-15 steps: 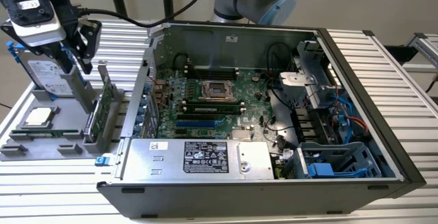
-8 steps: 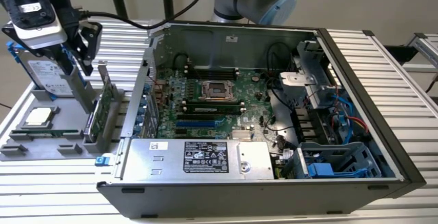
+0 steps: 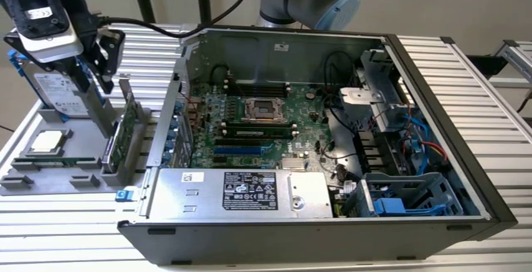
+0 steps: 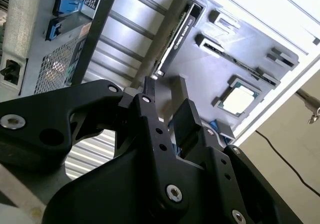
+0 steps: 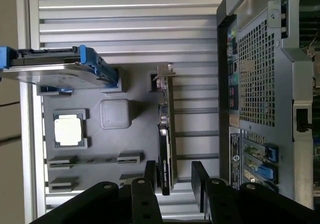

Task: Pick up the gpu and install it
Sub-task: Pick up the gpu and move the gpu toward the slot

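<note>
The gripper (image 5: 174,166) hangs above the upright gpu (image 5: 165,129), jaws open, one on each side of its long edge.

Soft, even light across the exterior view, sheen on the ribbed desk (image 3: 465,79) at three o'clock; in the second wrist view the black tool (image 4: 164,92) looms slightly soft (too close), whiteout at one o'clock.
</note>
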You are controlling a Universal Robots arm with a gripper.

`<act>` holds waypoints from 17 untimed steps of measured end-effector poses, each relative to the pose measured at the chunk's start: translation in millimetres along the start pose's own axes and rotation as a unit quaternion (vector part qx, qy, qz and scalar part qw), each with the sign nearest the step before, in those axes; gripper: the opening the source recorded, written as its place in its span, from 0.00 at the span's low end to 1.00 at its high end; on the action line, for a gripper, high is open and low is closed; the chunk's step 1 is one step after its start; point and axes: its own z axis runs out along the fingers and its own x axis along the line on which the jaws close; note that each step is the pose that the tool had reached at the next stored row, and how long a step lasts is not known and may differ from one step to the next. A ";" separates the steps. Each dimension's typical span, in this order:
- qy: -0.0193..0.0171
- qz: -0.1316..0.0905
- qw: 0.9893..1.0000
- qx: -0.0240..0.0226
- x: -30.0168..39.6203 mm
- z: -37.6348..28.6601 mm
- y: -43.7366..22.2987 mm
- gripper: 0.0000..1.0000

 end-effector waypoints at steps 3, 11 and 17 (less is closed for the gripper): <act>0.000 0.000 1.000 0.000 0.0 1.5 -0.1 1.00; 0.000 0.000 1.000 0.000 0.1 6.5 -0.4 1.00; 0.000 0.000 1.000 0.000 0.2 10.9 -0.6 1.00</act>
